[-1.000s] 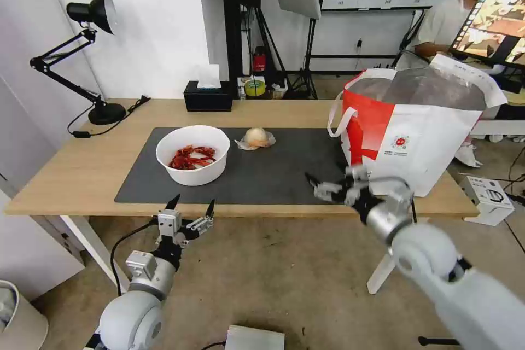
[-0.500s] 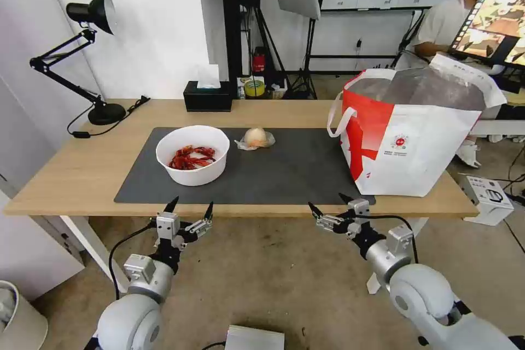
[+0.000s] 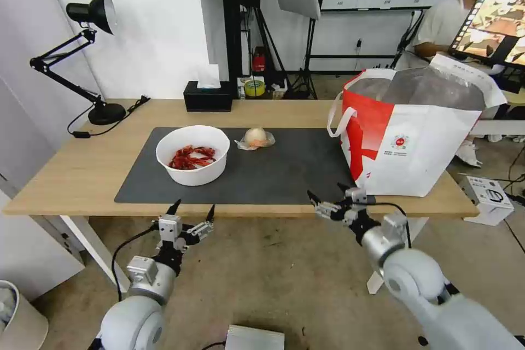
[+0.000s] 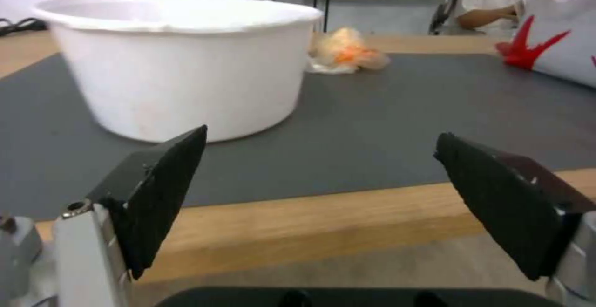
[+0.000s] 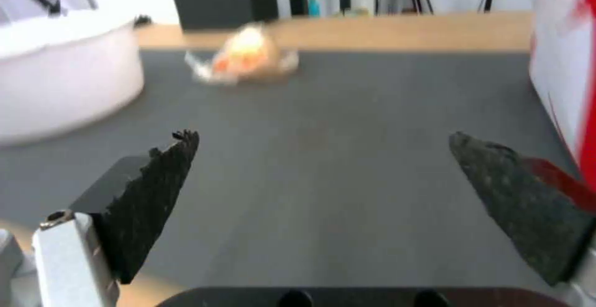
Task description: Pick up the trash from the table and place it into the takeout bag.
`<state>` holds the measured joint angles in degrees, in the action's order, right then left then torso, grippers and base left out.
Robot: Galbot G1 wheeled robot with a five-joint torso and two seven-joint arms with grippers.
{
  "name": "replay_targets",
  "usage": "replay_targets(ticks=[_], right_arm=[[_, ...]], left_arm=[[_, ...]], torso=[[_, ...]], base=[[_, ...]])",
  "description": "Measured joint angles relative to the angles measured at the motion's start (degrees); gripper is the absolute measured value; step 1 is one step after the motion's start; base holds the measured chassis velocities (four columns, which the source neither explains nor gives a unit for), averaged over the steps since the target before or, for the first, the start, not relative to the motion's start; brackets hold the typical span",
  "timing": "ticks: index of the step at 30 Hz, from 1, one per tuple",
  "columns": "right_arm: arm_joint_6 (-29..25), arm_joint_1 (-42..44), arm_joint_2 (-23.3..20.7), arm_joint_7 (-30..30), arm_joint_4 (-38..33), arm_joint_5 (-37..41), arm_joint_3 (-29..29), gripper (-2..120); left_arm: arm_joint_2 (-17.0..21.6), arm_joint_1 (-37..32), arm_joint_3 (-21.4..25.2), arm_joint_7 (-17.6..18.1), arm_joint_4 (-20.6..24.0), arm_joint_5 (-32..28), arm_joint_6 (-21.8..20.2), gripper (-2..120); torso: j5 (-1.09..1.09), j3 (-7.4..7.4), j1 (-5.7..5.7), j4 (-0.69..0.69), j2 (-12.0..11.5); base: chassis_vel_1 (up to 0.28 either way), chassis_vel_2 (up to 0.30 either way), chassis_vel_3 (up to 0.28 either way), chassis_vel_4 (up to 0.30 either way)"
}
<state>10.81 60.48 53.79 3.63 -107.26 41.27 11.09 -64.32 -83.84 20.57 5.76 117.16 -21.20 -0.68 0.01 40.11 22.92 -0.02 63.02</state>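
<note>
On the table (image 3: 82, 164), a white bowl (image 3: 192, 154) of red shells stands on the left of the dark grey mat (image 3: 284, 169). Right of the bowl lies a plastic-wrapped beige lump (image 3: 257, 138). The takeout bag (image 3: 415, 136) stands open at the table's right end. My left gripper (image 3: 192, 208) hangs open just off the front edge, facing the bowl (image 4: 180, 64). My right gripper (image 3: 326, 192) is open and empty at the front edge beside the bag, facing the lump (image 5: 245, 57) across bare mat.
A black tissue box (image 3: 208, 99) sits at the table's back edge and a black desk lamp (image 3: 90, 16) at the back left. On the floor are a white bin (image 3: 16, 317) at the left and a white box (image 3: 492, 197) at the right.
My right gripper dropped from over the mat's right end to just above the table's front edge. The left gripper has barely moved.
</note>
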Motion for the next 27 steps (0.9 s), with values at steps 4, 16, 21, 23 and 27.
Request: replay_targets(ticks=[4, 16, 21, 23, 27], right_arm=[[0.08, -8.67, 1.65, -0.02, 5.60, 2.34, -4.53, 100], [-0.52, -28.12, 10.33, 0.89, 23.12, 3.24, -16.57, 100], [-0.44, -36.02, 14.54, 0.97, 32.29, 3.28, -20.31, 100], [-0.44, -37.55, 15.56, 0.44, 34.95, 3.28, -20.84, 100], [-1.76, -42.45, 20.65, -3.35, 45.12, 2.25, -21.80, 100]], left_arm=[[0.04, 0.22, 0.26, 0.04, -0.32, 0.22, 0.00, 100], [-0.05, -0.35, 1.15, 0.08, 0.07, 0.27, -0.13, 100], [-0.02, -0.17, 1.19, 0.11, 0.08, 0.15, -0.24, 100], [-0.09, -0.14, 1.13, 0.12, 0.00, 0.15, -0.25, 100], [-0.59, -0.13, 0.79, 0.10, -0.25, 0.21, -0.27, 100]], torso=[[-0.02, 0.00, 0.00, 0.04, 0.00], [-0.02, 0.00, 0.00, 0.01, 0.00], [-0.02, 0.00, 0.01, 0.02, 0.00], [-0.02, 0.00, 0.00, 0.03, -0.01], [-0.01, 0.01, 0.01, 0.02, -0.01]], base=[[0.000, 0.000, 0.000, 0.000], [0.000, 0.000, 0.000, 0.000], [0.000, 0.000, 0.000, 0.000], [0.000, 0.000, 0.000, 0.000], [0.000, 0.000, 0.000, 0.000]])
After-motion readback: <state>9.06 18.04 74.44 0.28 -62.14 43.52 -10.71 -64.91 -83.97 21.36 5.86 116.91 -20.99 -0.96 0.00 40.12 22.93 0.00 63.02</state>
